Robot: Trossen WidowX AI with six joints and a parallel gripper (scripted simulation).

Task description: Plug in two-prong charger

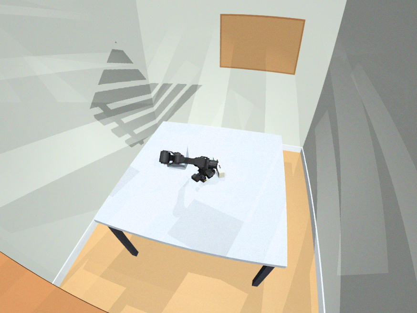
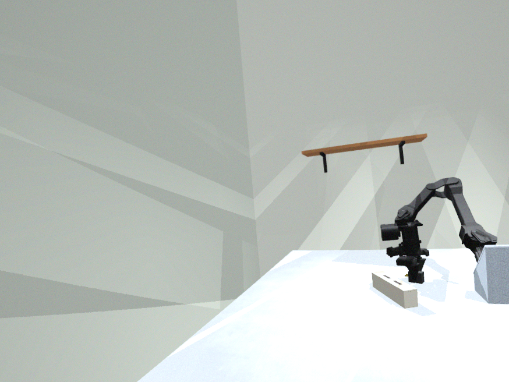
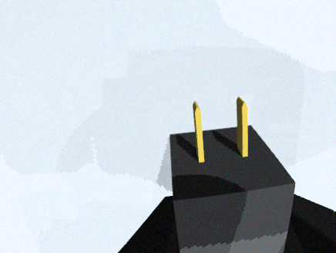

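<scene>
Black gripper closed on a two-prong charger, beside a beige power strip on a pale table.

In the exterior view, the gripper (image 1: 202, 178) (image 2: 416, 272) (image 3: 217, 200) points down at the lower right of the frame, its fingers narrowed against the sides of the charger (image 1: 203, 180) (image 2: 417, 278) (image 3: 231, 220). The charger is near the power strip (image 1: 221, 174) (image 2: 389, 288), apart from it and unplugged. The strip is a long, straight-edged block with dark slots along its top. From the top view, the black jointed arm (image 1: 195, 161) (image 2: 462, 205) reaches rightward across the middle of the frame and covers part of the strip. A blue-grey, speckled, slant-sided block (image 2: 498, 275) at the right edge of the exterior view hides the arm's lower end.

In the wrist view, the charger fills the lower centre: a dark, matte, square-cornered box with two flat yellow prongs (image 2: 406, 275) (image 3: 242, 127), tapered at the tips, pointing up the frame.

The table (image 1: 262, 202) (image 2: 287, 328) is smooth and bluish white. A brown, plank-like shelf (image 2: 364, 145) on black brackets crosses the wall at right of centre in the exterior view.
</scene>
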